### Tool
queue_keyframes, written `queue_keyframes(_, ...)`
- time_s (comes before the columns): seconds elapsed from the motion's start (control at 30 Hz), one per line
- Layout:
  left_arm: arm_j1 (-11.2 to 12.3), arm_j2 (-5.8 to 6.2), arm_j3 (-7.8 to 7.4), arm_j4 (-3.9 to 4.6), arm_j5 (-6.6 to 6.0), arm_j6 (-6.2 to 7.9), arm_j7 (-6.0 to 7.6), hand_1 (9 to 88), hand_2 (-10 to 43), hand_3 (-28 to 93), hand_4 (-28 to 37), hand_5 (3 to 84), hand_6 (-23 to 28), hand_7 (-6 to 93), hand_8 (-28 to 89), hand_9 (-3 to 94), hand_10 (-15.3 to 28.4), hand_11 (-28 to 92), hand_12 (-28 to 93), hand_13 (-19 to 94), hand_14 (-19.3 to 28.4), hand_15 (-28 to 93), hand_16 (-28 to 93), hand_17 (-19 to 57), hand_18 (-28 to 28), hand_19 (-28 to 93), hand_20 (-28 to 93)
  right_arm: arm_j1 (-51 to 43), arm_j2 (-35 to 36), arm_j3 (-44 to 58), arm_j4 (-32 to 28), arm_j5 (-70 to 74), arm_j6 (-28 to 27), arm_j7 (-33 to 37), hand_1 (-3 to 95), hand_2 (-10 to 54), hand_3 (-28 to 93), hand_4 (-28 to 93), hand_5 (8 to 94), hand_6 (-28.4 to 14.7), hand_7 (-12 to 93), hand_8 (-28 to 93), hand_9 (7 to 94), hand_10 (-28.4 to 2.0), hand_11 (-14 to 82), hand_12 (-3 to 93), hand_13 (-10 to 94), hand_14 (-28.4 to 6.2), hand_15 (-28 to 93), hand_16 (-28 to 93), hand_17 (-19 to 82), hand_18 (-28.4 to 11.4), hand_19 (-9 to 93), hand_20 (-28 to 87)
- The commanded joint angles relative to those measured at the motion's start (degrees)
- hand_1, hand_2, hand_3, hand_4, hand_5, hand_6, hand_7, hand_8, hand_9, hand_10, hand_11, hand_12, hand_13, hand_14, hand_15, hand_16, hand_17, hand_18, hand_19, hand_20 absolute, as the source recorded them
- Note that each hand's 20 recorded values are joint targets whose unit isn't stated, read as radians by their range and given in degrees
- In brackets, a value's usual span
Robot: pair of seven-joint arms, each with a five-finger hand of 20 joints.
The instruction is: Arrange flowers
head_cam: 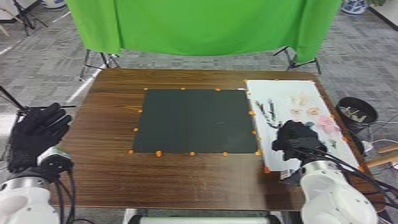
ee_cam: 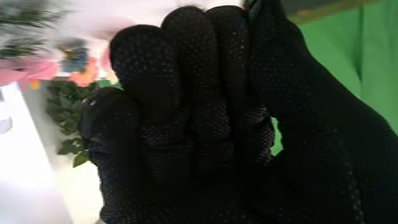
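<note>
My right hand point(head_cam: 298, 137) is over the lower part of the white sheet point(head_cam: 280, 87), beside pale and pink flowers point(head_cam: 327, 123). Dark stems point(head_cam: 267, 111) lie on that sheet, nearer the black mat point(head_cam: 197, 121). In the right wrist view the fingers of my right hand point(ee_cam: 200, 110) are extended with a slight bend, and nothing shows held in them. Beyond them are pink flowers point(ee_cam: 34, 70), an orange bloom point(ee_cam: 84, 73), a bluish one point(ee_cam: 75, 56) and green leaves point(ee_cam: 67, 112). My left hand point(head_cam: 37, 131) stands open off the table's left edge.
The brown wooden table point(head_cam: 107, 120) carries the mat and sheet, with small orange markers point(head_cam: 159, 153) around their edges. A black bin point(head_cam: 357, 112) stands off the right edge. Behind the table hangs a green cloth point(head_cam: 204, 27).
</note>
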Motion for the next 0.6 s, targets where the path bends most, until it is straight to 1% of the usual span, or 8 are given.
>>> queue_keyframes(0.03, 4.1, -0.24, -3.93, -0.64, -3.06, -1.68, 1.54, 27.9, 15.5, 69, -28.3, 49.0, 11.5, 12.6, -8, 39.8, 17.5, 23, 8, 28, 17.6, 39, -12, -5.8, 14.8, 44, 3, 17.1, -3.2, -11.4, 2.6, 5.1, 3.6, -1.0, 42.9, -9.5, 83, -7, 81.6, -3.2, 45, 8, 93.5, -8.6, 13.3, 47.1, 82, -8.3, 45, 45, 46, -20.6, 93, 37)
queue_keyframes(0.1, 4.9, -0.30, -4.72, -0.54, -3.14, -2.18, 1.68, 27.9, 15.4, 69, -28.3, 48.9, 11.5, 12.4, -8, 39.7, 17.4, 22, 8, 28, 17.6, 39, -12, -5.8, 14.8, 44, 3, 22.4, -6.0, -15.4, 4.4, 9.9, 6.5, 0.6, 42.7, -9.5, 83, -6, 81.5, -3.1, 45, 8, 93.6, -8.6, 13.3, 47.1, 82, -8.8, 46, 45, 46, -20.8, 93, 37)
queue_keyframes(0.17, 4.7, -0.11, -4.48, -0.34, -3.77, -2.55, 2.21, 27.8, 15.4, 69, -28.3, 48.5, 11.4, 12.1, -8, 39.5, 17.4, 22, 8, 28, 17.6, 39, -12, -5.8, 14.8, 44, 3, 26.6, -8.2, -18.8, 5.8, 11.7, 7.8, 1.6, 42.5, -9.5, 83, -5, 81.4, -3.0, 46, 9, 93.6, -8.6, 13.8, 47.0, 82, -9.0, 46, 44, 46, -20.9, 93, 37)
queue_keyframes(0.2, 4.4, 0.08, -4.26, -0.23, -3.98, -2.72, 2.07, 27.6, 15.3, 69, -28.3, 48.4, 11.4, 11.9, -8, 39.5, 17.4, 22, 8, 28, 17.5, 39, -12, -5.9, 14.8, 44, 3, 28.2, -9.1, -20.4, 6.4, 12.1, 8.7, 1.8, 42.5, -9.5, 83, -5, 81.4, -2.9, 46, 9, 93.6, -8.6, 14.0, 47.0, 81, -9.1, 47, 44, 46, -21.0, 93, 37)
queue_keyframes(0.27, 4.1, 0.39, -3.97, -0.09, -3.70, -3.10, 1.95, 27.5, 15.3, 69, -28.3, 48.3, 11.2, 11.8, -8, 39.4, 17.3, 22, 8, 27, 17.5, 39, -12, -5.9, 14.8, 44, 3, 31.2, -11.0, -23.5, 8.0, 12.4, 9.3, 2.1, 42.3, -9.5, 84, -5, 81.5, -2.9, 46, 9, 93.5, -8.8, 14.6, 47.0, 81, -9.4, 48, 44, 46, -21.3, 93, 37)
queue_keyframes(0.4, 3.3, 0.96, -3.26, 0.04, -3.72, -2.78, 1.78, 27.2, 15.3, 69, -28.3, 48.1, 11.2, 11.5, -8, 39.1, 17.2, 22, 8, 27, 17.4, 38, -11, -5.9, 14.7, 43, 3, 37.0, -14.9, -30.1, 12.5, 14.5, 10.5, 3.3, 42.1, -9.5, 83, -4, 81.8, -2.9, 46, 10, 93.6, -8.9, 15.8, 46.8, 81, -10.1, 50, 43, 47, -21.8, 93, 38)
queue_keyframes(0.5, 3.5, 1.10, -3.17, -0.09, -3.94, -2.48, 1.87, 27.2, 15.3, 69, -28.3, 48.1, 11.1, 11.4, -8, 39.2, 17.2, 22, 8, 27, 17.5, 38, -11, -5.9, 14.7, 43, 3, 40.7, -18.1, -34.8, 17.3, 16.9, 9.1, 3.9, 42.0, -9.5, 83, -3, 82.0, -3.0, 45, 10, 93.5, -9.2, 16.5, 46.8, 81, -10.3, 51, 42, 47, -22.0, 93, 38)
queue_keyframes(0.6, 2.7, 1.58, -2.56, 0.03, -3.80, -2.26, 1.70, 27.2, 15.3, 69, -28.3, 48.1, 11.1, 11.4, -8, 39.2, 17.3, 22, 9, 27, 17.4, 38, -11, -5.9, 14.7, 43, 3, 43.2, -20.7, -38.3, 20.9, 17.5, 8.7, 4.7, 42.0, -9.5, 83, -3, 82.0, -3.1, 46, 11, 93.4, -9.2, 16.9, 46.9, 81, -10.8, 52, 42, 47, -22.3, 93, 39)
